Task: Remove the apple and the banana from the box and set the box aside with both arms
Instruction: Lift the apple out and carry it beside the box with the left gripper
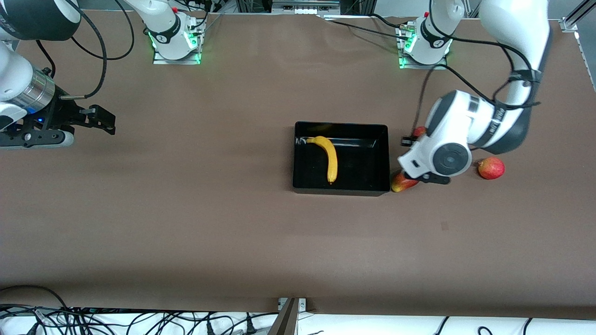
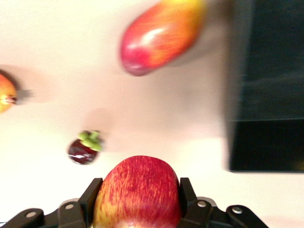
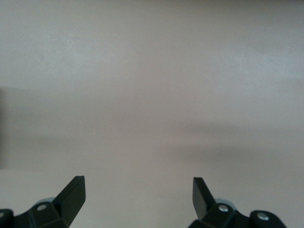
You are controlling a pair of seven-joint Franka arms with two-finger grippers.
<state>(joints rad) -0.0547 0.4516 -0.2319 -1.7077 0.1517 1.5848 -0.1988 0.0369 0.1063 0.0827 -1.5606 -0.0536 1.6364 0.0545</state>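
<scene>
The black box [image 1: 382, 158] sits mid-table with the yellow banana [image 1: 328, 156] lying in it. My left gripper [image 1: 416, 136] is over the table just beside the box, toward the left arm's end. It is shut on the red apple [image 2: 137, 190], which has a yellowish patch and fills the space between the fingers [image 2: 90, 192]. A bit of the apple shows in the front view [image 1: 420, 131]. The box's wall shows in the left wrist view [image 2: 266, 142]. My right gripper [image 1: 103, 121] is open and empty at the right arm's end, over bare table [image 3: 137, 190], and waits.
A red-and-yellow mango-like fruit [image 1: 402, 182] [image 2: 161, 35] lies by the box's near corner. Another red round fruit [image 1: 491, 168] lies farther toward the left arm's end. A small dark mangosteen [image 2: 85, 148] with a green cap lies on the table under my left wrist.
</scene>
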